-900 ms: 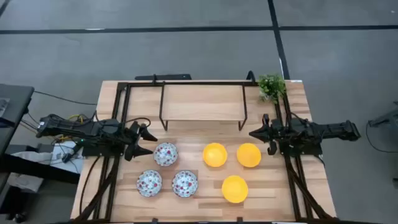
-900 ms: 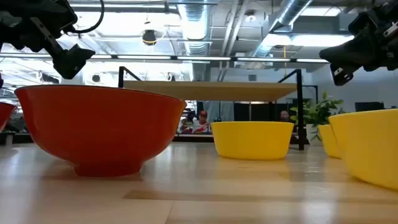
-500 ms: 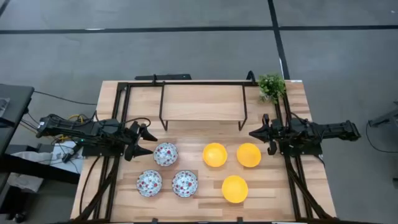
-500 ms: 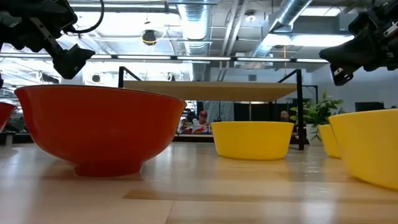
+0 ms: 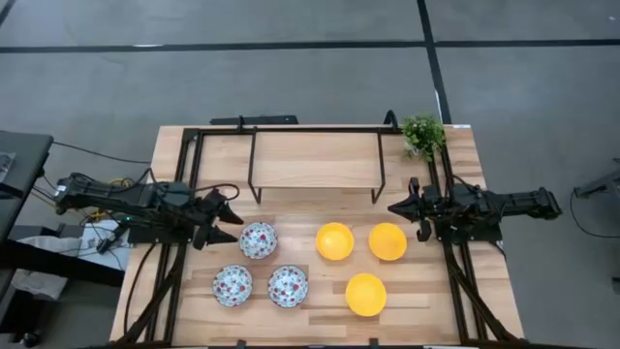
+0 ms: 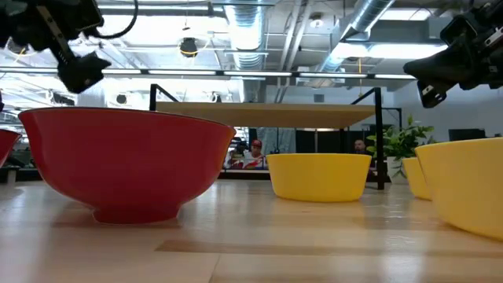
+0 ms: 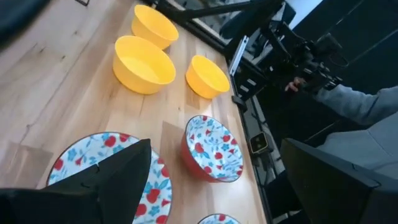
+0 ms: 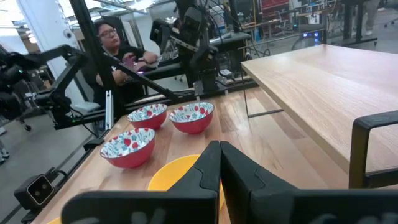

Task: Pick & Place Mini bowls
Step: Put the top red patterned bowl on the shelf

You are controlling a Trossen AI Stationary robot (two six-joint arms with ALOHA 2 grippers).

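Three red bowls with white floral insides sit on their bases on the table's left half. Three yellow bowls stand on the right half. My left gripper hovers open just left of the far floral bowl, above table height, touching nothing. My right gripper is shut and hangs in the air near the far yellow bowl. In the low view both grippers are well above the bowl rims.
A wooden shelf on a black frame stands at the table's far side, with a green plant at its right corner. Black rails run along both table sides. A seated person shows beyond the left edge. Bare wood lies between the bowl groups.
My left gripper has risen a little and drawn slightly toward the table's left edge. The bowls and my right gripper have kept still.
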